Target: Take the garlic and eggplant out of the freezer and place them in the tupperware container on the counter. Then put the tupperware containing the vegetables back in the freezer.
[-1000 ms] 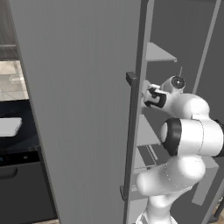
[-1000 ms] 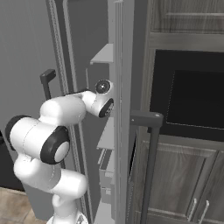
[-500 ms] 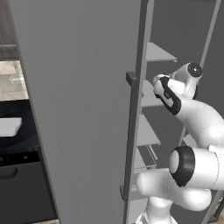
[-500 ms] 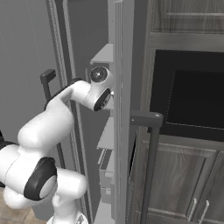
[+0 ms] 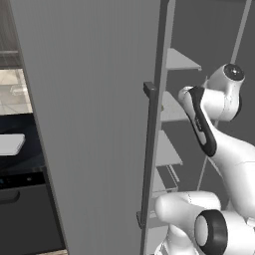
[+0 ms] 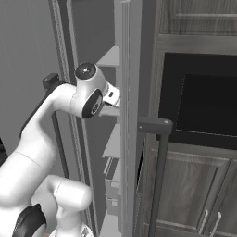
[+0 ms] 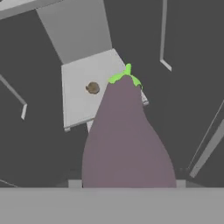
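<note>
The eggplant (image 7: 127, 140) takes up the lower middle of the hand view. It's dull purple and pear-shaped, fat at the bottom of the frame and tapering up to a bright green cap at about the centre. The surface is smooth and matte, with no markings that I can see. It sits right where the end effector's fingertips would rise and it covers them, so the end effector looks to be grasping the eggplant, with the jaws spread around its wide body.

Behind it, in the upper middle of that same view, there's a pale grey shelf (image 7: 87, 94) with the garlic (image 7: 92, 88) on it. The garlic is a small roundish brownish bulb, left of the green cap and well apart from the eggplant.

In the left base view the freezer (image 5: 89, 124) door fills the left and centre of the frame as a wide flat grey slab, with its dark bar handle (image 5: 148, 154) down its right edge. The white arm bends in from the lower right, and its wrist is up at the right by the shelves. At the far left edge, about mid-height, a bit of the white tupperware container (image 5: 10, 144) sits on the black worktop (image 5: 22, 162).

In the right base view the arm comes up from the lower left, with the hand at the upper middle, against the freezer's shelves.
</note>
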Robot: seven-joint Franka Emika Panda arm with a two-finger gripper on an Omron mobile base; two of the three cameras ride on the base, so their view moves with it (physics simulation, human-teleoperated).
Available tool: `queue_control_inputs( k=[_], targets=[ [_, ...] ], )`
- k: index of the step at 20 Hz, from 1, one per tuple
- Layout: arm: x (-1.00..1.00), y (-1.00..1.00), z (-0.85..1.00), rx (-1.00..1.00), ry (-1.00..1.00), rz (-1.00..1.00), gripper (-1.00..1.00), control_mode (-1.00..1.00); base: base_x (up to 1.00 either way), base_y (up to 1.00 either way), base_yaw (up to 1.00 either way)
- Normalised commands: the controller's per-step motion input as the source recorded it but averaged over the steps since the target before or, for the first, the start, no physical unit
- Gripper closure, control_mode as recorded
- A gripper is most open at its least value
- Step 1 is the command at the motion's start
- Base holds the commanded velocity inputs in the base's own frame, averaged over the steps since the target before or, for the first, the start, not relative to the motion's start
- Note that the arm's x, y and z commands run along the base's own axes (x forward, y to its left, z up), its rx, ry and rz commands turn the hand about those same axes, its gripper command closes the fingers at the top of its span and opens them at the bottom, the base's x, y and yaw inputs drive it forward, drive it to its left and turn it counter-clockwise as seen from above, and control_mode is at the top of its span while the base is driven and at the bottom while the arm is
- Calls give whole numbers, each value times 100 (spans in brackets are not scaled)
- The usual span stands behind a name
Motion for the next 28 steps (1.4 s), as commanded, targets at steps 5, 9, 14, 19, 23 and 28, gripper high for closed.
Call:
queue_control_inputs(
  k=[5, 9, 14, 19, 23, 28],
  targets=[
    [-90, 42, 0, 0, 13, 1, 100, -100, 0, 0, 0],
    [-75, 41, 0, 0, 9, 9, 100, -100, 0, 0, 0],
    [-57, 35, 0, 0, 2, 14, 100, -100, 0, 0, 0],
    [-42, 17, 0, 0, 0, 15, 100, -100, 0, 0, 0],
    [-16, 5, 0, 0, 0, 18, 100, -100, 0, 0, 0],
    [-26, 4, 0, 0, 0, 13, 100, -100, 0, 0, 0]
  ],
)
